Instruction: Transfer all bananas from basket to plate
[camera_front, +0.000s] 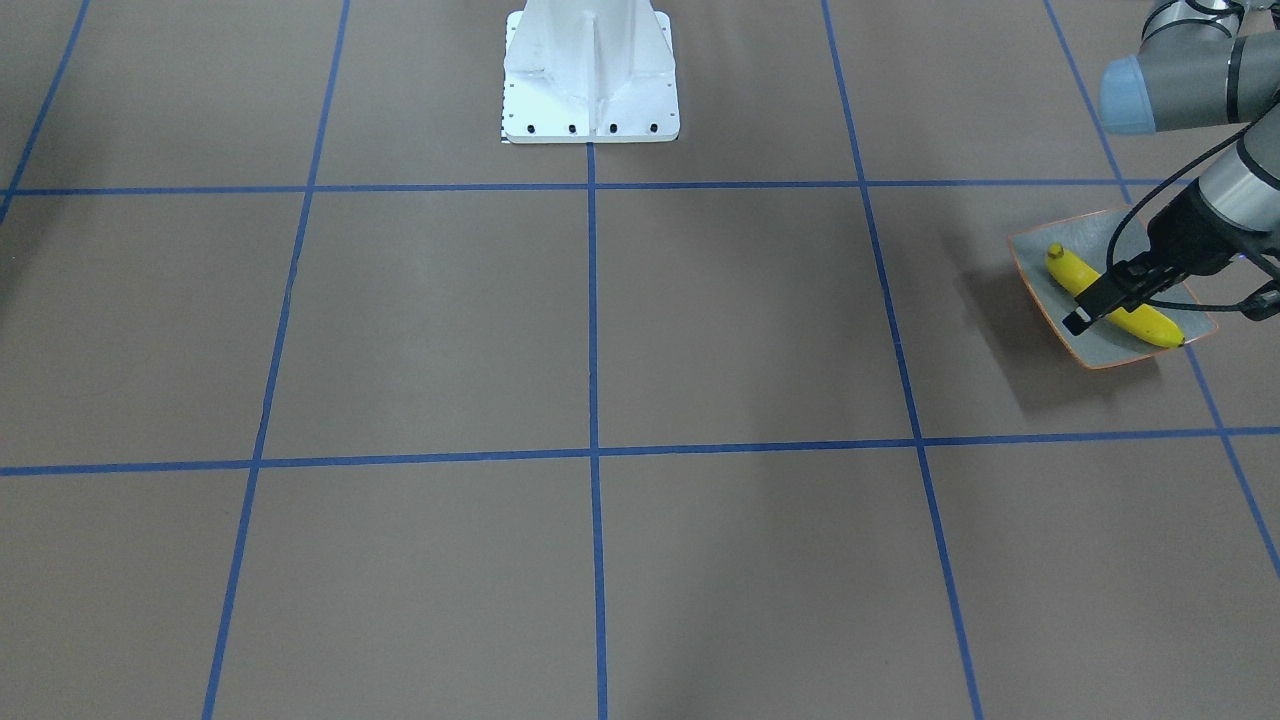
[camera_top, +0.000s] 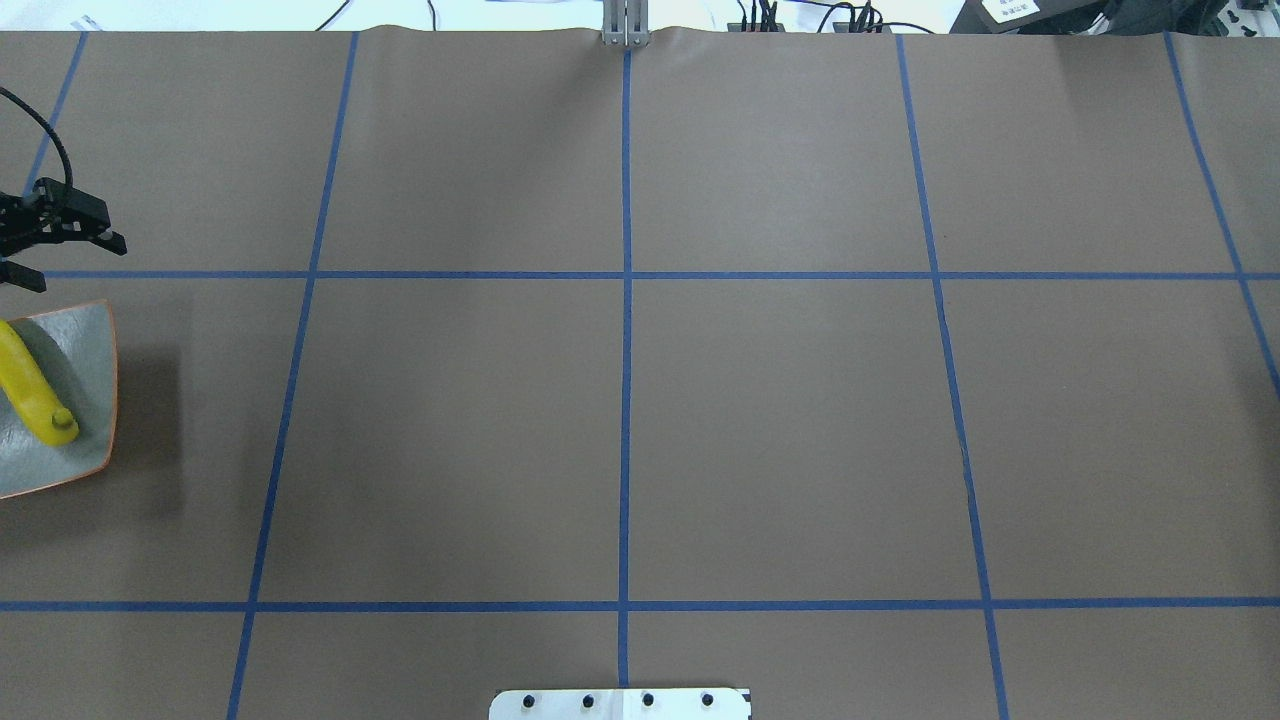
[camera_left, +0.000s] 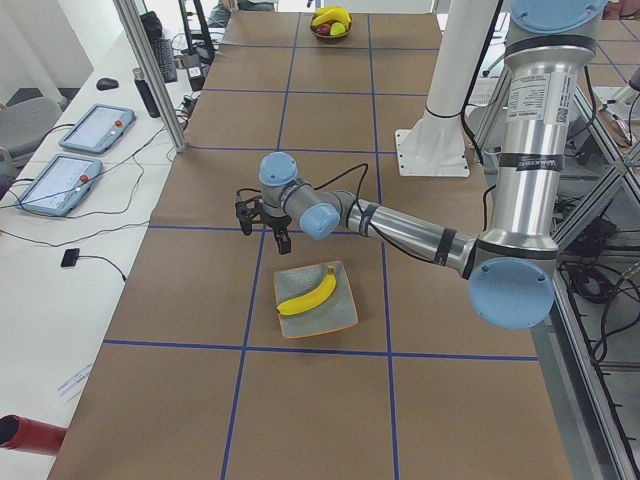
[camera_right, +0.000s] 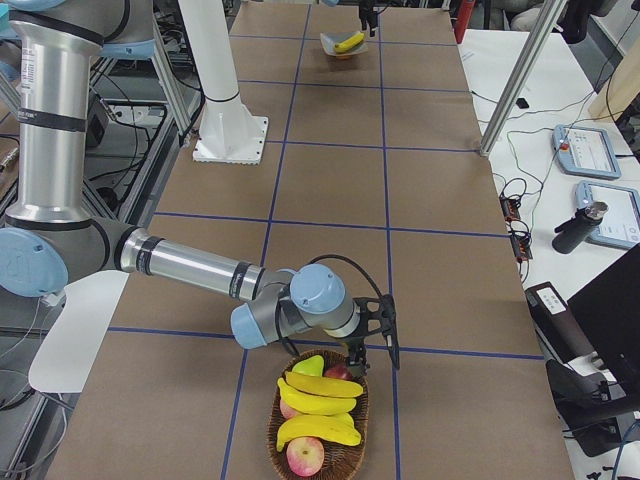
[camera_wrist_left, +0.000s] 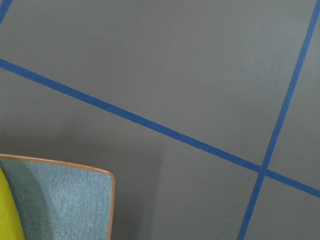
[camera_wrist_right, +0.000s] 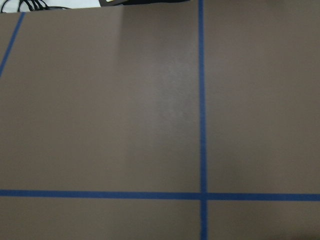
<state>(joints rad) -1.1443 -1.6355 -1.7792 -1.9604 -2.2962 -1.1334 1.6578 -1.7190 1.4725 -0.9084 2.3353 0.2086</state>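
At overhead's left edge, plate (camera_top: 88, 345) and banana (camera_top: 28, 388) cut off, left fingers (camera_left: 283, 241) spread empty, right fingers (camera_right: 391, 340) — cannot tell

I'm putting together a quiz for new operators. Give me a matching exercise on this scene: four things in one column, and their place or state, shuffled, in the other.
Things
1. grey-green glazed plate with orange rim
2. brown woven basket
3. left tool
4. right tool

Places or states
A. hangs by the basket's rim
B. holds one yellow banana
C. open, empty, near the plate
D. holds several bananas and apples

Pairs: 1-B, 2-D, 3-C, 4-A
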